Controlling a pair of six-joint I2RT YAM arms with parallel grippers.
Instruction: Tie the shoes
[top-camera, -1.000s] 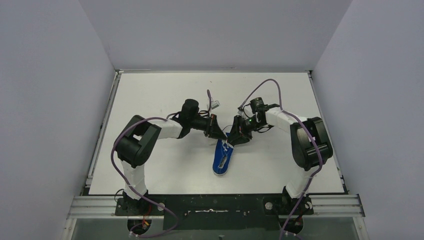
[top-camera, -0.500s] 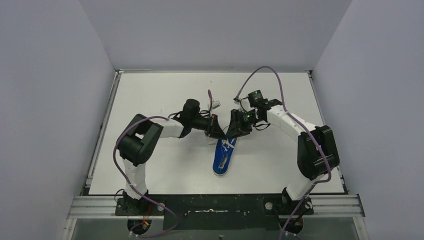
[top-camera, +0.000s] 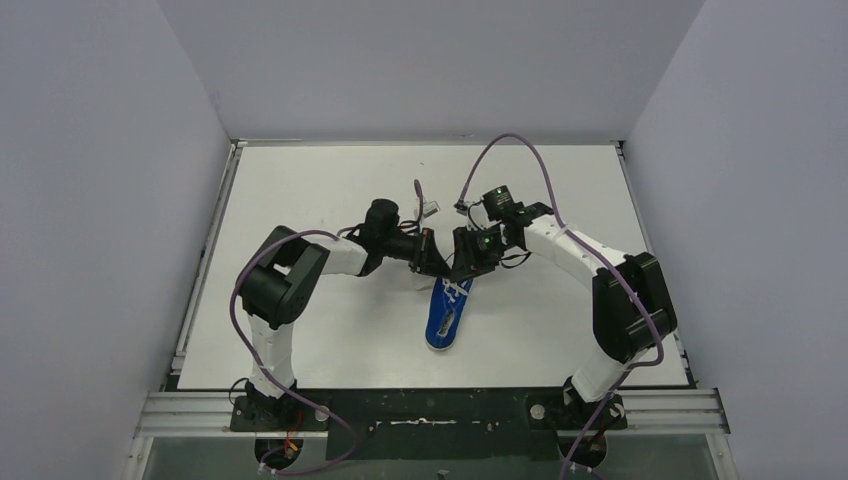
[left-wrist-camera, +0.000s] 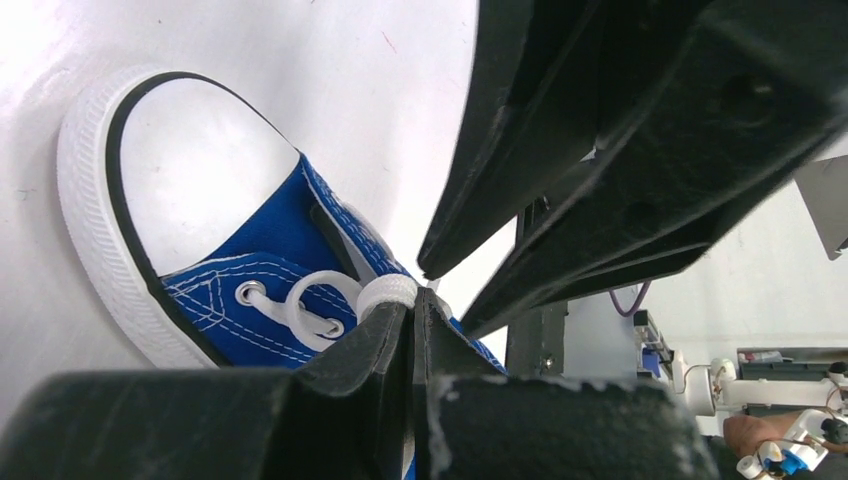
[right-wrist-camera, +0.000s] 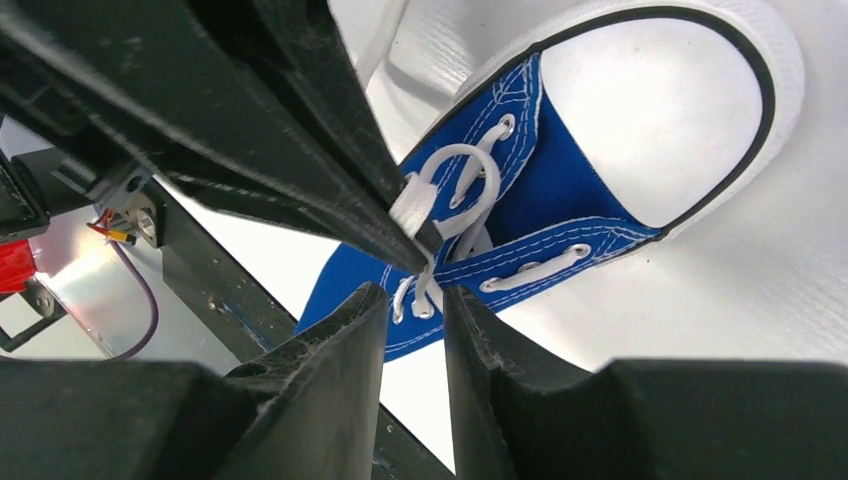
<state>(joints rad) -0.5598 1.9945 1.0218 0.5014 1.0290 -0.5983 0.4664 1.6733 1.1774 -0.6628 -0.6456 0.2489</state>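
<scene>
Both jaws apparently at sneaker (top-camera: 445, 312) laces (left-wrist-camera: 388, 293)

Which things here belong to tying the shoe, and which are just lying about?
Part of the job:
blue sneaker
its white laces
left gripper, shut on a lace
right gripper, open at the same laces

Not part of it:
small white connector beyond the left wrist, on the end of the left arm's cable
purple arm cables

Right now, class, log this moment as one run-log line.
left claw: shut on lace | right claw: slightly open, tips at lace | sneaker: no bow visible
</scene>
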